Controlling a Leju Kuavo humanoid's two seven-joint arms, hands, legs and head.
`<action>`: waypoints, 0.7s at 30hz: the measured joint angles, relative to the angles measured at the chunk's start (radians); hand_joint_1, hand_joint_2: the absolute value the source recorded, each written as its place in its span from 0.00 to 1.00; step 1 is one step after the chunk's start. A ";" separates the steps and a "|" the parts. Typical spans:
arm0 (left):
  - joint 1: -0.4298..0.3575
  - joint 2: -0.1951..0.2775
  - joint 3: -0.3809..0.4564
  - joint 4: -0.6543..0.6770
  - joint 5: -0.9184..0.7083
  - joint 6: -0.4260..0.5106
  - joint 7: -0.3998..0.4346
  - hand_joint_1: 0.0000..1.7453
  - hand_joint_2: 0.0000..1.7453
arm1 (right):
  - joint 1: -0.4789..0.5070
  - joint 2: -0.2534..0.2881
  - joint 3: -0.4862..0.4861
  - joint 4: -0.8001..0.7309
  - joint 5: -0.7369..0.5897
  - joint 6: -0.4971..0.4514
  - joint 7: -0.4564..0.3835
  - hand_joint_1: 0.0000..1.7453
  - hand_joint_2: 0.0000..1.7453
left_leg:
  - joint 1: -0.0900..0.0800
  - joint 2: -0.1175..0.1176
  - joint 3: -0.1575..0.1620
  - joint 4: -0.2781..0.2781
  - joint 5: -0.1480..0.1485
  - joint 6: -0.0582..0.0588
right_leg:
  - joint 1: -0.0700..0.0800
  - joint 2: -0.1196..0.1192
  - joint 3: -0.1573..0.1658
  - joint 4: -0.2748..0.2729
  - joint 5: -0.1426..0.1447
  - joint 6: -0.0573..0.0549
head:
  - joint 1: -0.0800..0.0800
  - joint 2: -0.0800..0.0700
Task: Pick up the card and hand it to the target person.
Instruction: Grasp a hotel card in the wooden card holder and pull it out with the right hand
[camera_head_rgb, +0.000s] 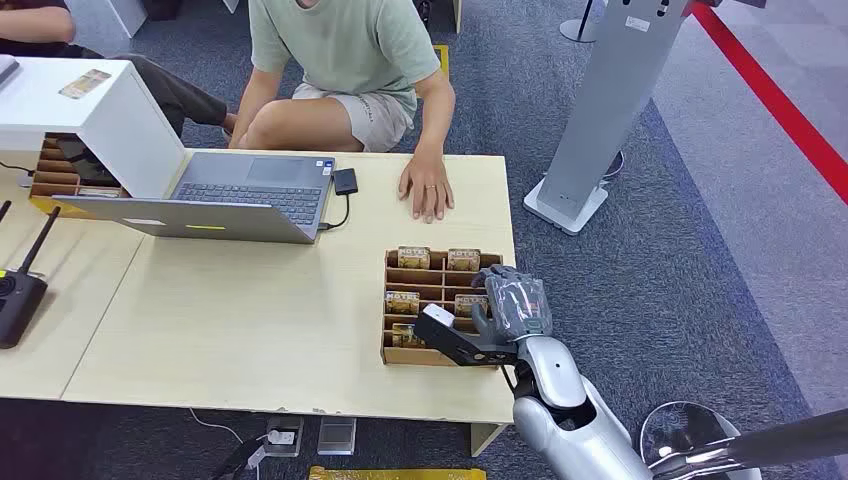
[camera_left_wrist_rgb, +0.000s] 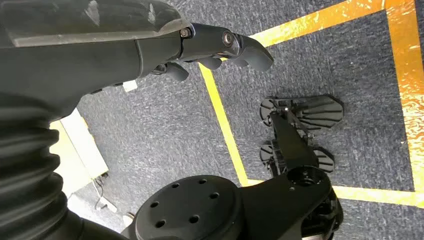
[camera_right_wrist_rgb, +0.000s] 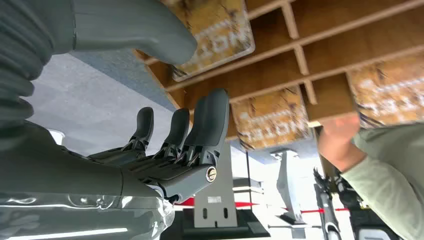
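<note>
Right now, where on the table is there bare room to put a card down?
The widest bare patch of table lies between the laptop and the near edge, left of the card box. A smaller strip sits between the box and the person's hand. The right hand crowds the box.

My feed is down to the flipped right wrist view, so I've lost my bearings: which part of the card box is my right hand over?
Observer: The right hand is over the right side of the brown wooden compartment box.
Operator: Where is the person's hand?
Observer: The person's hand lies flat on the light wooden table, beyond the box.
Operator: And my left hand?
Observer: The left hand hangs over blue carpet, holding nothing.
</note>
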 joint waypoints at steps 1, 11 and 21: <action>0.000 0.000 0.000 0.000 0.000 0.001 0.001 0.00 1.00 | -0.002 0.002 0.001 0.001 0.000 0.000 0.000 0.52 1.00 | 0.000 0.000 0.000 0.000 0.000 0.000 | 0.000 0.000 0.000 0.000 0.000 0.000 | 0.000 0.000; 0.000 0.000 0.001 0.000 -0.001 -0.004 0.006 0.00 1.00 | -0.013 0.010 0.005 0.020 -0.010 0.000 0.011 0.52 1.00 | 0.000 0.000 0.000 0.000 0.000 0.000 | 0.000 0.000 0.000 0.000 0.000 0.000 | 0.000 0.000; 0.001 0.000 0.006 0.000 -0.001 0.001 0.007 0.00 1.00 | -0.011 0.010 0.005 0.035 0.000 0.005 0.026 0.51 1.00 | 0.000 0.000 0.000 0.000 0.000 0.000 | 0.000 0.000 0.000 0.000 0.000 0.000 | 0.000 0.000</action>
